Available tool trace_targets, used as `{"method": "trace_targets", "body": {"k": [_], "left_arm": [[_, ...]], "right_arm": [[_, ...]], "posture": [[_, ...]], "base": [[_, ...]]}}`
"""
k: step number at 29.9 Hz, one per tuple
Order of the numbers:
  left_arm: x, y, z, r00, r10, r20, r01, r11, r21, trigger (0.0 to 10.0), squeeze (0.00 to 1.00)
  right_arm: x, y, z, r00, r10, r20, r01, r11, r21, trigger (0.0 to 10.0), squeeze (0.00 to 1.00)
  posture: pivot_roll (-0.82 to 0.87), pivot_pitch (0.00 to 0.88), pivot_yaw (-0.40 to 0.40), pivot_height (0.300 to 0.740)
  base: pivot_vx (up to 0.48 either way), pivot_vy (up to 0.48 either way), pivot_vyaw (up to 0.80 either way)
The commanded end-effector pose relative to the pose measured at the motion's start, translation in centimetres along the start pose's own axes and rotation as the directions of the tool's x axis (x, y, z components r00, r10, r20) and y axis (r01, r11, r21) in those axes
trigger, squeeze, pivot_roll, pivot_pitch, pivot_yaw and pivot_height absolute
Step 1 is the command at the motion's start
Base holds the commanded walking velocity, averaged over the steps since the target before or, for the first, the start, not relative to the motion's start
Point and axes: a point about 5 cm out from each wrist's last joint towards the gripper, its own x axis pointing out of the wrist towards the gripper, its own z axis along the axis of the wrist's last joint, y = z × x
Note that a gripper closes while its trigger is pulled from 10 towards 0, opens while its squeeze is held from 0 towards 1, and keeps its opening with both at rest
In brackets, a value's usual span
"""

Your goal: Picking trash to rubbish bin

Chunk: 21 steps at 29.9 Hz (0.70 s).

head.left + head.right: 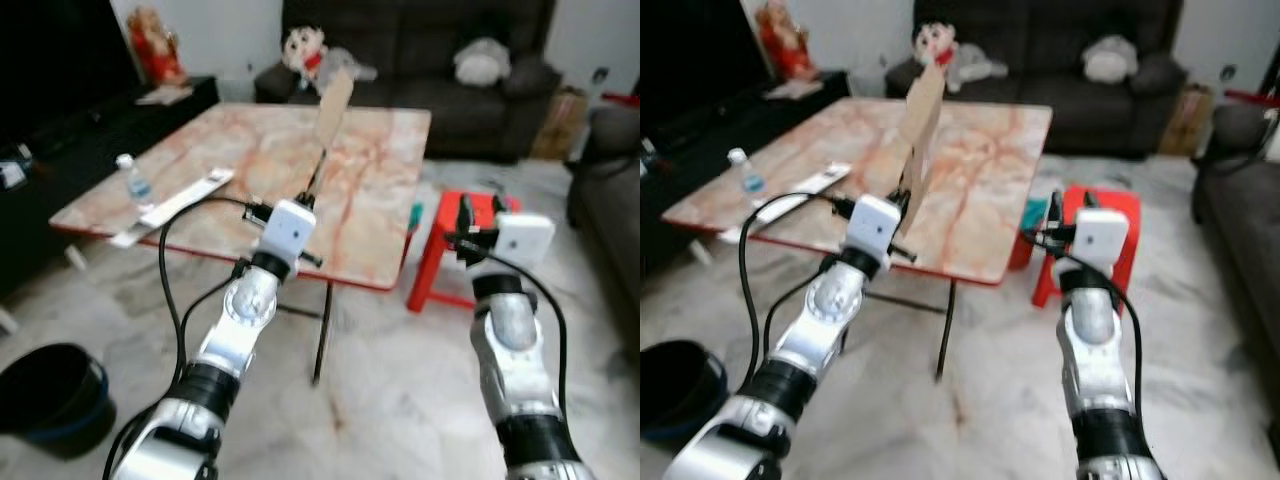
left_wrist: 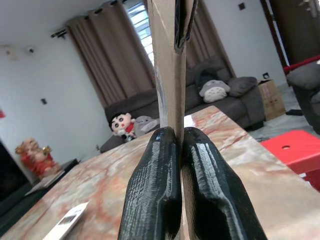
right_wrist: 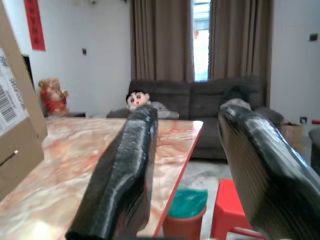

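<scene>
Looking near to far: your rubbish bin (image 1: 45, 395), dark, round and blue-rimmed, sits on the floor low on the robot's left, so the left arm is the nearer one. Left gripper (image 2: 175, 150) is clamped on flat brown cardboard (image 1: 333, 105), stiff, thin, long axis standing upright above the marble-patterned tabletop (image 1: 380, 200). Right gripper (image 3: 187, 165) hangs spread and empty near the red stool (image 1: 440, 240). My read: swing left and down to the bin. Bottle (image 1: 132, 180) and a white strip (image 1: 175, 205) remain on the tabletop.
</scene>
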Motion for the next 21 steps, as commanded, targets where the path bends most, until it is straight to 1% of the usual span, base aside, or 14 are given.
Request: {"method": "trace_targets", "body": {"k": [1, 21], "left_arm": [[-0.04, 0.63, 0.05, 1.000, 0.016, -0.002, -0.016, 1.000, 0.007, 10.0, 0.00], [-0.07, 0.70, 0.25, 1.000, 0.029, -0.004, -0.029, 1.000, -0.007, 10.0, 0.00]], "right_arm": [[0.29, 0.60, 0.50, 1.000, 0.021, 0.013, -0.021, 1.000, 0.013, 10.0, 0.00], [0.26, 0.88, 0.53, 0.999, 0.040, 0.003, -0.040, 0.999, 0.024, 10.0, 0.00]], "posture": [[0.04, 0.000, 0.014, 0.740], [0.04, 0.000, 0.007, 0.740]], "base": [[0.000, 0.000, 0.80], [0.000, 0.000, 0.80]]}}
